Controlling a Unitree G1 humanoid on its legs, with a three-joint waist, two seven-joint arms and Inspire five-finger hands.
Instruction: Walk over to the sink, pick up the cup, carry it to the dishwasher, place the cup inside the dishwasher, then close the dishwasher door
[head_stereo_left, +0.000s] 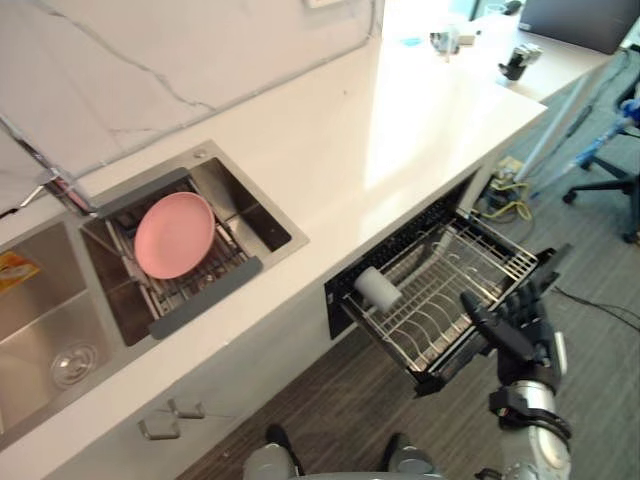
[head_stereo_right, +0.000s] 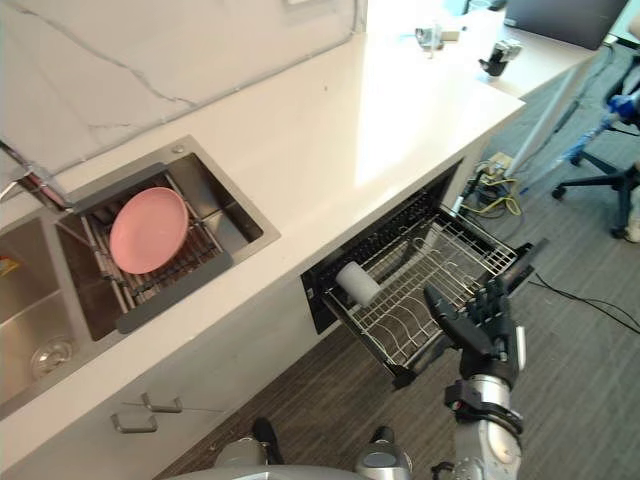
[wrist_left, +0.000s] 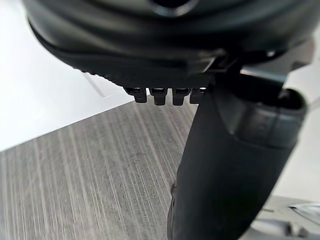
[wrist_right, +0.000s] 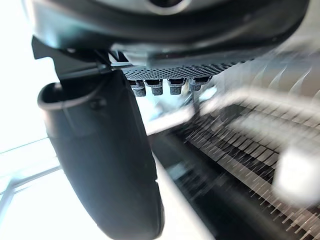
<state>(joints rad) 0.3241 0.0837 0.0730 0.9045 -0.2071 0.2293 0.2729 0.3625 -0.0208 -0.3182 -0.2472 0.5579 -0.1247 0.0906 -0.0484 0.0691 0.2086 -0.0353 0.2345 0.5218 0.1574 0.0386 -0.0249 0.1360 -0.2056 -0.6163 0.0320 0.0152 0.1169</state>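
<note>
A white table (head_stereo_left: 400, 130) runs from near left to far right, with a sink (head_stereo_left: 262, 268) set into its left part and a pink plate (head_stereo_left: 175, 235) lying in a rack inside it. Under the table's edge the dishwasher is pulled open, its wire rack (head_stereo_left: 470, 270) standing out over the wood floor (wrist_left: 100, 175). The cup (head_stereo_left: 378, 288) lies on its side in the rack's left corner, close to the dishwasher's opening and held by nothing.

The right hand (head_stereo_left: 525, 335) hovers just in front of the rack's outer edge, fingers (head_stereo_left: 530, 295) straight and released, grasping nothing. The left hand (wrist_left: 230, 170) hangs over the floor, fingers relaxed and empty.

The cup looks placed, so reaching for the pink plate is likely the next step. When the rack is closed, a hard or off-centre push could roll the loose cup across the wires or skew the rack so it jams. Straight fingers could also slip between the wires and catch as it slides in.
</note>
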